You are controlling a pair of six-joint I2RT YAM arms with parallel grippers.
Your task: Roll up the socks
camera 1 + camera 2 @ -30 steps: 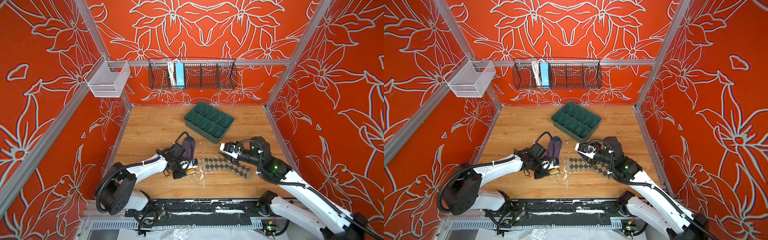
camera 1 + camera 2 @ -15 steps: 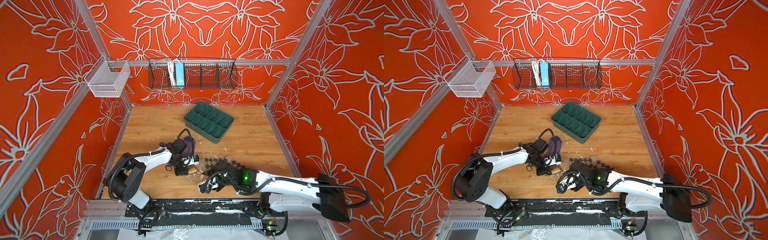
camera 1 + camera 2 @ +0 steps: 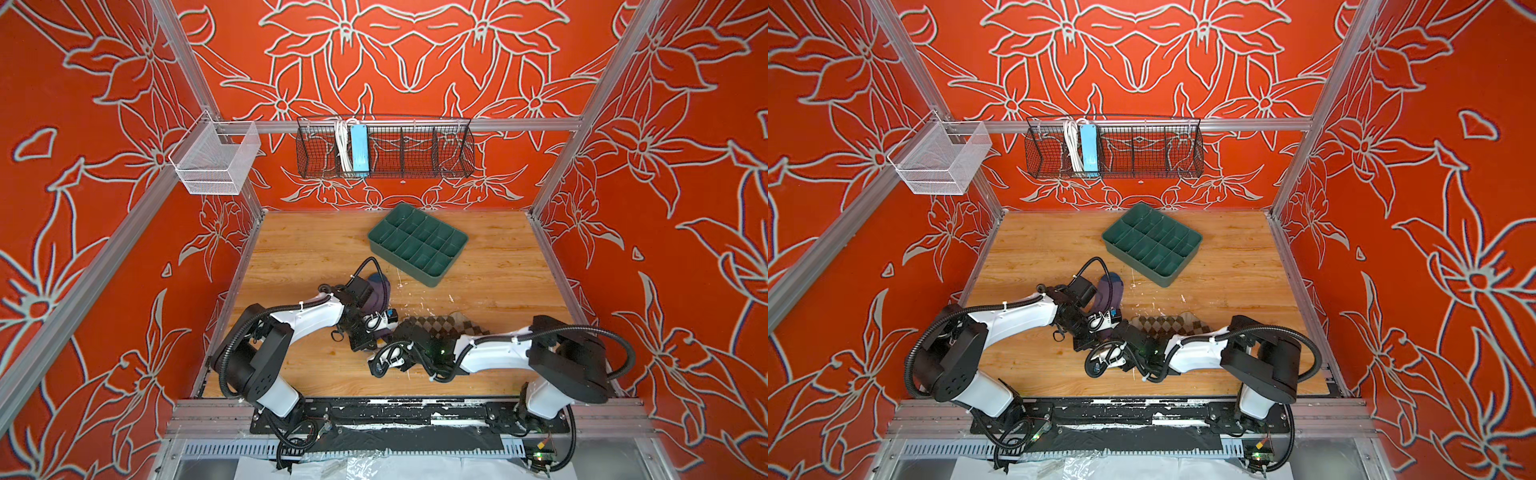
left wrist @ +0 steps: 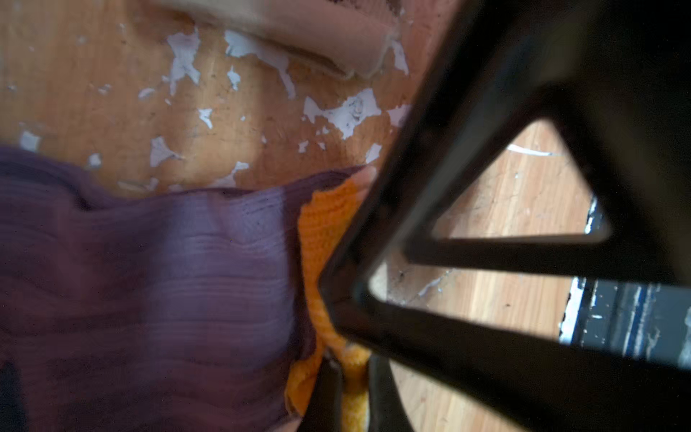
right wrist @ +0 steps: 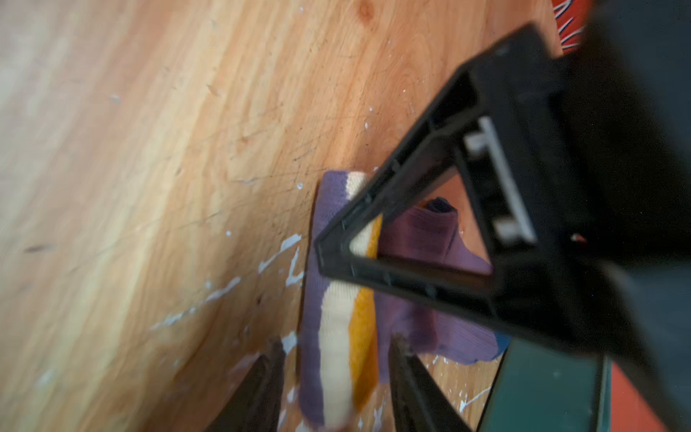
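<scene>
Near the green tray (image 3: 417, 245) on the worktop (image 3: 299, 253), the left tool (image 4: 347, 389) pinches the purple sock (image 4: 168, 280) by its yellow cuff, while the right tool (image 5: 336, 374), fingers apart, straddles that cuff just beside the argyle sock (image 3: 440, 326).

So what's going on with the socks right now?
The left gripper is pinched shut on the mustard cuff of the purple sock, which lies flat on the wooden table. The right gripper is open, with its fingers on either side of that cuff. The argyle sock lies unrolled beside them.
</scene>
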